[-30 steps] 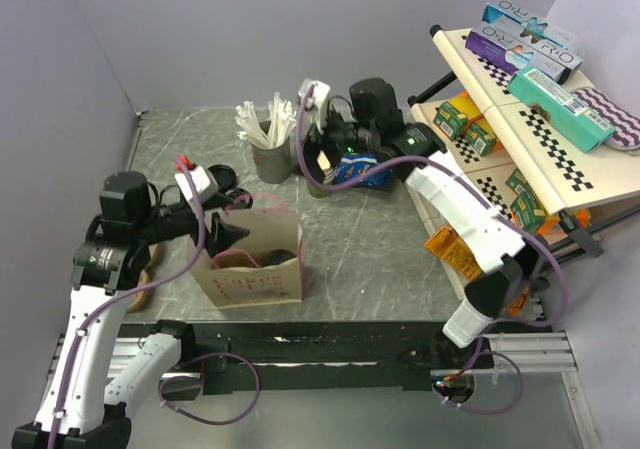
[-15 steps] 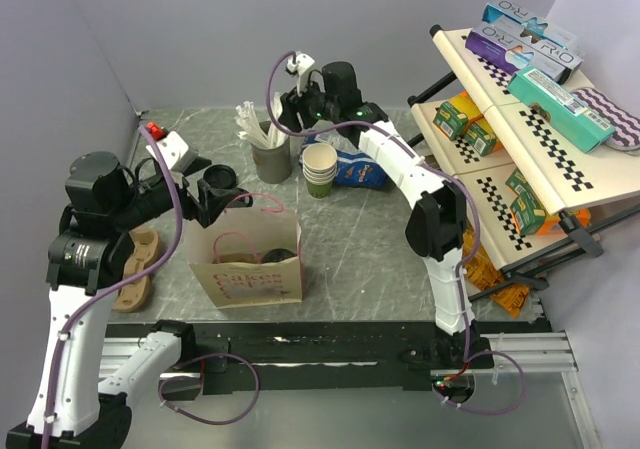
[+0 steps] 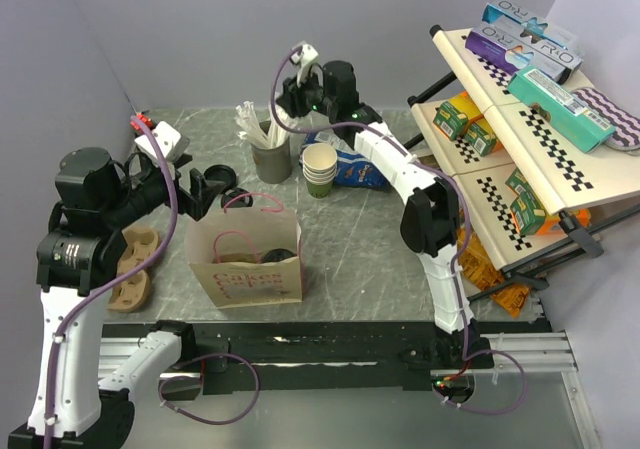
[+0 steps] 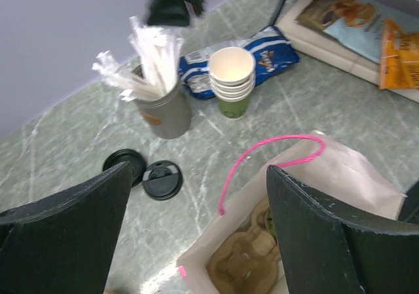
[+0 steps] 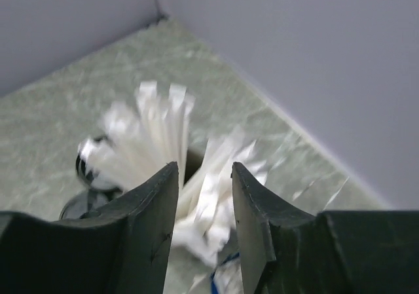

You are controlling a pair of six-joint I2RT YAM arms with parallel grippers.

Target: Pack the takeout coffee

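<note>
Left end effector (image 4: 198, 173): wide, empty, over paper bag (image 4: 347, 176) | Right end effector (image 5: 204, 176): narrow, empty, over wrapped straws (image 5: 157, 127)

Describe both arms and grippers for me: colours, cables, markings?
The left arm and right arm match: white link shells, bulky black joint housings, and a purple cable looping loosely along each. The left gripper and right gripper have plain matte-black wedge-shaped fingers. A white module with a red tip sits at the left wrist. No printed markings are legible.

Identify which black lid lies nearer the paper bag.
The right-hand lid, closest to the paper bag's pink handle; the other lid sits farther left.
</note>
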